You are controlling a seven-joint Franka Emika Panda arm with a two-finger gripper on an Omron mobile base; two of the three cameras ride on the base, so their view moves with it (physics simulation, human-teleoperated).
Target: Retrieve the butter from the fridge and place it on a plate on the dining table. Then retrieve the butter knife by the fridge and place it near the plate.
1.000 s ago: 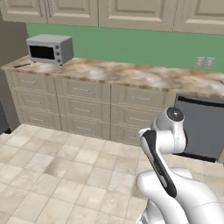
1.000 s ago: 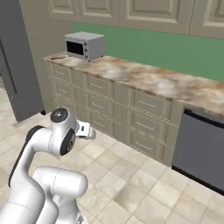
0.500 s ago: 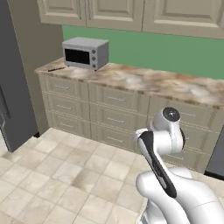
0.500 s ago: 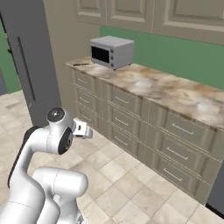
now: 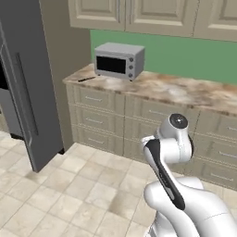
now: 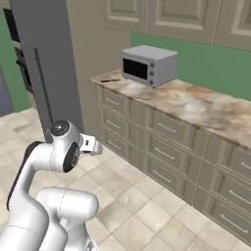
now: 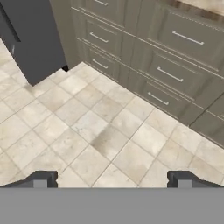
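gripper (image 7: 112, 177) spread wide, holding nothing, over bare floor tiles (image 7: 100, 140) | drawers (image 7: 166, 57) at 1 o'clock shut, contents hidden | camera has swung since earlier: fridge (image 5: 28, 102) now fills 10 o'clock | marbled counter (image 5: 185, 90) beyond; butter knife (image 5: 86, 79) lies at its fridge-side end, just left of the microwave (image 5: 119, 60)

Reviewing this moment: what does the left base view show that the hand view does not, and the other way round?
Left base view alone: the countertop with a grey toaster oven, a thin dark utensil lying near the counter's fridge end, the green wall and the upper cabinets.

Hand view alone: the gripper with its two fingertips set wide apart, nothing between them, aimed down at the floor.

Both: the grey fridge, the beige drawer fronts and the tiled floor.
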